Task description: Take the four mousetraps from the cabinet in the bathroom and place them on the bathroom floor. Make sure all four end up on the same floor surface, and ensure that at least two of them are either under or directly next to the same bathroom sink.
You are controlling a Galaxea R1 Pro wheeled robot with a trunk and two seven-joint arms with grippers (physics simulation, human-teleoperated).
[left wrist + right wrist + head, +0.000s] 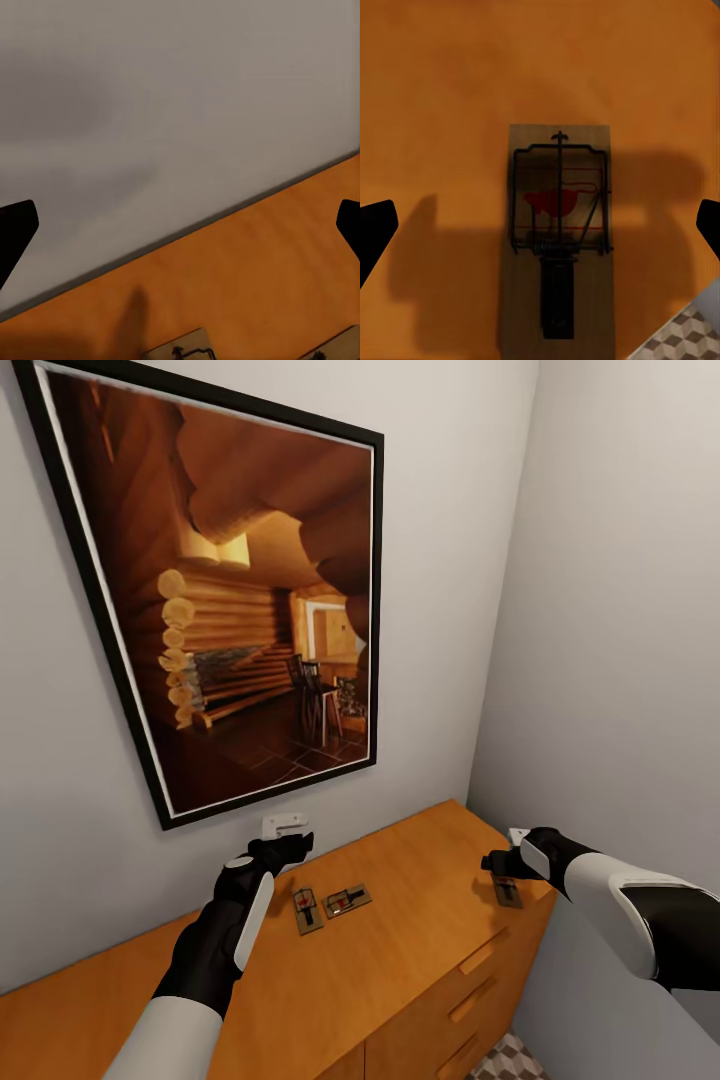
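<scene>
On the flat top of the waist-high orange-brown wooden cabinet (400,950), against a pale grey wall: three small flat tan-brown mousetraps with dark wire and a red mark. Two near the middle of the top, just beside each other, one mousetrap (307,910) with its long axis running roughly away from the wall, the second mousetrap (347,901) angled more along the wall. Third mousetrap (559,236) near the cabinet's right end, close to the front edge, directly below the right gripper (512,857), long axis crosswise to the gap between the fingers, wire frame end pointing towards the wall. Right arm reaching in from the side, wrist bent downward, fingers spread wide on either side of the trap, not touching it. Left gripper (290,838) held above the top near the wall, forearm raised forward, fingers spread apart, nothing between them. Above, one black-framed picture (230,590) of a log interior. Cube-patterned tile floor (510,1060) beside the cabinet's front.
</scene>
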